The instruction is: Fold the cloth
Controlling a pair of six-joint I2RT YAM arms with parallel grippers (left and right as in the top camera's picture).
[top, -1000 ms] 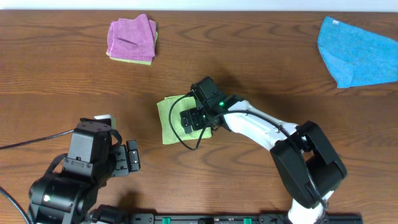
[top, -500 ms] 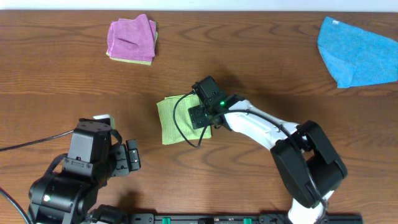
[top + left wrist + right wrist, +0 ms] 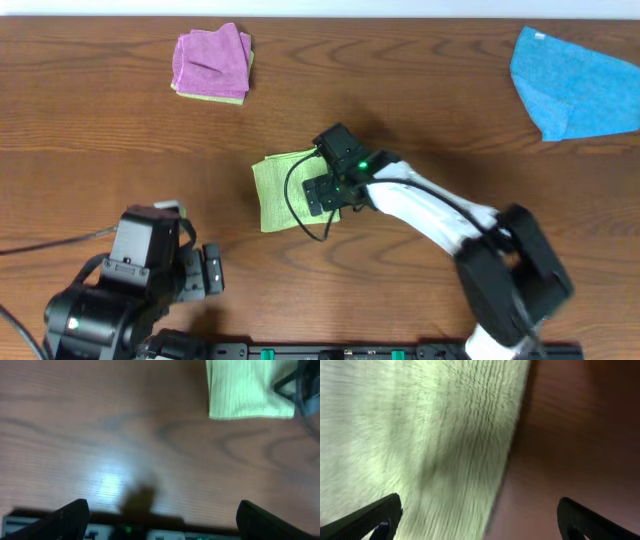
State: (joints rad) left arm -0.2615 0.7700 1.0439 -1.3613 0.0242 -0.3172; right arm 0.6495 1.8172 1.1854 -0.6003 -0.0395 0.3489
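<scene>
- Cloth point(image 3: 280, 192), lime-green and folded into a rough rectangle, lies flat near the middle of the wooden table point(image 3: 430, 100).
- Right gripper point(image 3: 326, 192) hangs low over the cloth's right edge, its fingers point(image 3: 367, 519) spread wide and holding nothing.
- Left gripper point(image 3: 208, 274) sits well apart at the table's near-left, fingers point(image 3: 62, 519) wide apart above the wood.

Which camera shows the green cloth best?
The overhead view: the lime-green cloth shows nearly whole, one edge under the right gripper. Left wrist catches only part of it; right wrist, a blurred close-up.
</scene>
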